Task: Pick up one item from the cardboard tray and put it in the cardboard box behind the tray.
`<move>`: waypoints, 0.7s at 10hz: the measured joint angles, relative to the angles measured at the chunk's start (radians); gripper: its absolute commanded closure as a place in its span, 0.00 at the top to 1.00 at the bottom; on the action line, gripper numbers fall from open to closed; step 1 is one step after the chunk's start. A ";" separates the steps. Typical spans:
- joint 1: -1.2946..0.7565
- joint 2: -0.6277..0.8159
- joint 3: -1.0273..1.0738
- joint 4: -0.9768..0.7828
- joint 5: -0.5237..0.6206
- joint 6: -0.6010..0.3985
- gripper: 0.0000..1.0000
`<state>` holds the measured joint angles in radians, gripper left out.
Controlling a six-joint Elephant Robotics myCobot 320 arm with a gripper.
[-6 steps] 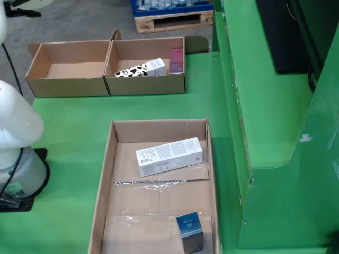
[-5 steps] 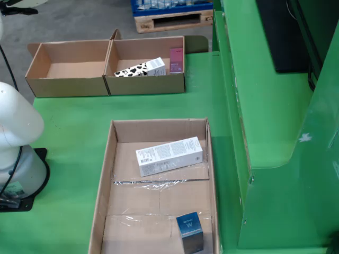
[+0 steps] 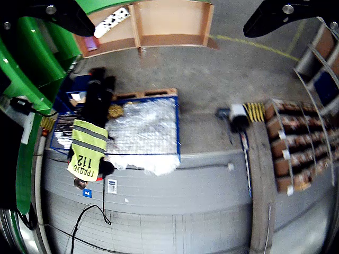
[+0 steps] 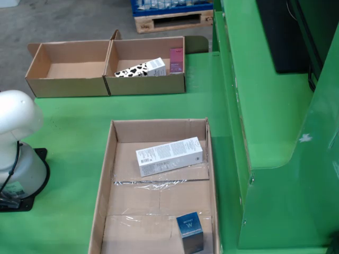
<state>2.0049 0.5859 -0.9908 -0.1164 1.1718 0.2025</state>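
In the view that rides on the gripper, a person in a yellow high-visibility vest (image 3: 87, 150) is seen beside a blue-edged pallet (image 3: 144, 126) wrapped in clear film. Shelving racks (image 3: 302, 145) are seen at the right. In the fixed view, a wooden pallet (image 4: 172, 20) is seen at the top.

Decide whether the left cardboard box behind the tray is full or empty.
Empty: in the view from the side, the left box shows only its bare cardboard floor.
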 measured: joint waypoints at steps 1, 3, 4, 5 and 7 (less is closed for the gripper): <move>0.068 0.074 0.071 -0.069 0.000 0.069 1.00; 0.176 0.152 0.189 -0.180 0.000 0.178 1.00; 0.233 0.153 0.239 -0.235 0.000 0.233 1.00; 0.287 0.153 0.273 -0.287 0.000 0.290 1.00; 0.399 0.153 0.273 -0.399 0.000 0.403 1.00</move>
<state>2.4037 0.7393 -0.7179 -0.5154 1.1718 0.6058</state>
